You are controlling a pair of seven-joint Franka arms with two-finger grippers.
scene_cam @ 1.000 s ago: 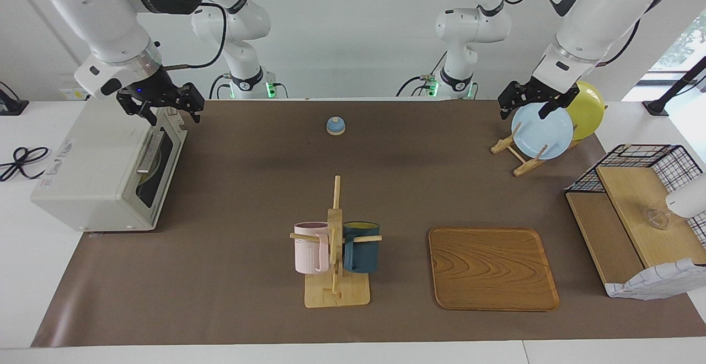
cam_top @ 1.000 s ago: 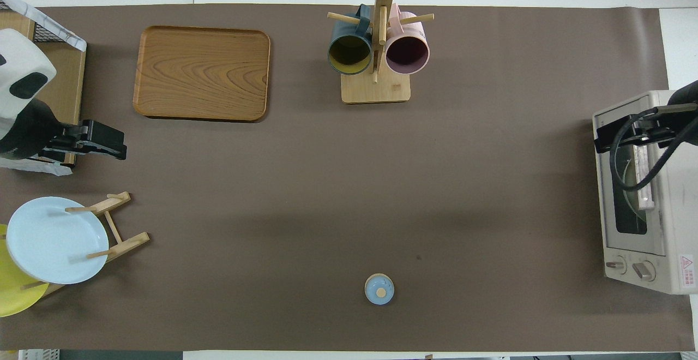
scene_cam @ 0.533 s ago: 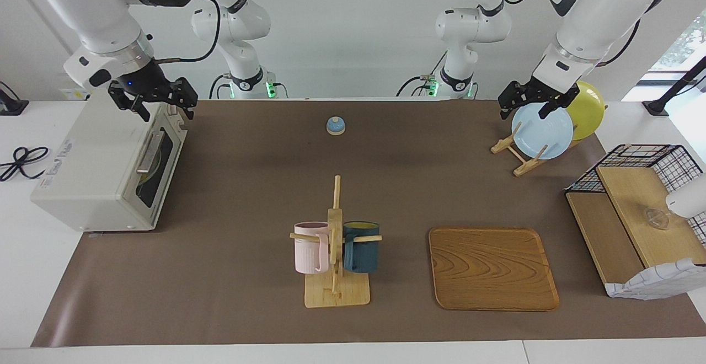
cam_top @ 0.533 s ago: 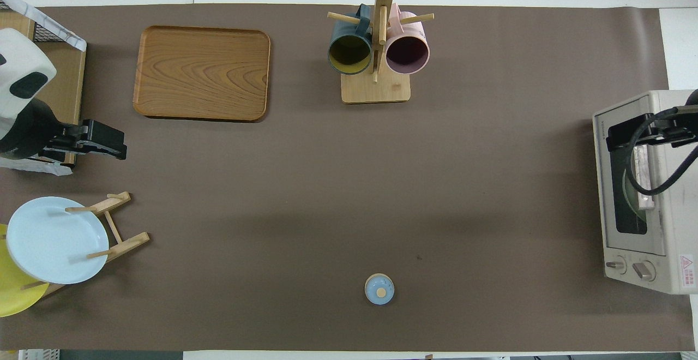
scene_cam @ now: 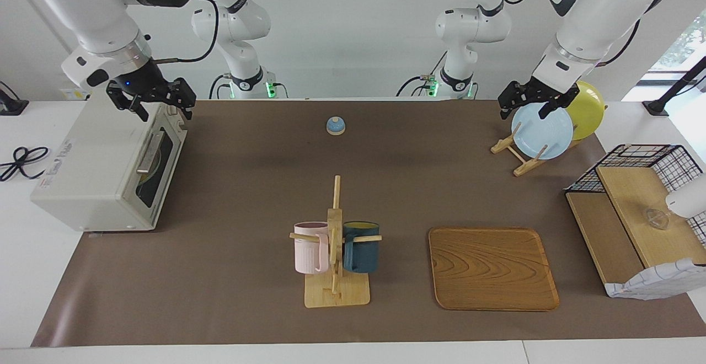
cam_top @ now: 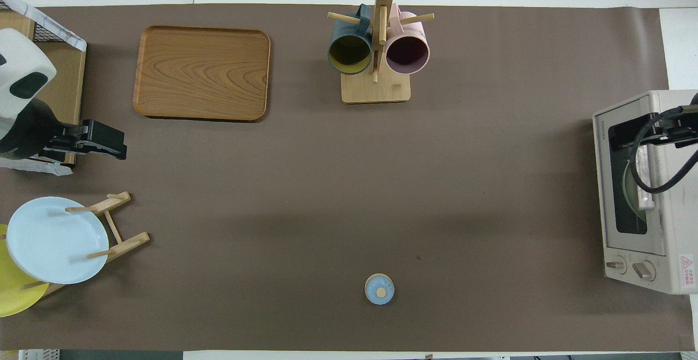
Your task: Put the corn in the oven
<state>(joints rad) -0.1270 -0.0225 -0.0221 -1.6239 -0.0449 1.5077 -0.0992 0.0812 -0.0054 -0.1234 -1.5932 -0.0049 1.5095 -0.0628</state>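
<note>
The off-white oven (scene_cam: 94, 171) stands at the right arm's end of the table, its dark glass door shut and its bar handle (scene_cam: 149, 151) facing the mat; it also shows in the overhead view (cam_top: 671, 213). No corn cob shows in either view; only a pale round shape shows dimly through the glass. My right gripper (scene_cam: 160, 107) is open and empty, up in the air over the oven's top front edge. My left gripper (scene_cam: 525, 109) is open and empty, waiting in the air by the plate rack.
A mug rack (scene_cam: 335, 242) with a pink and a dark blue mug stands mid-table. A wooden tray (scene_cam: 492, 268) lies beside it. A small blue knobbed lid (scene_cam: 335, 126) sits near the robots. A blue plate (scene_cam: 542, 130) and a yellow plate (scene_cam: 587, 109) lean in a rack. A wire shelf (scene_cam: 634, 204) stands at the left arm's end.
My right gripper has hardly moved and is still above the oven's top edge. The left arm has not moved.
</note>
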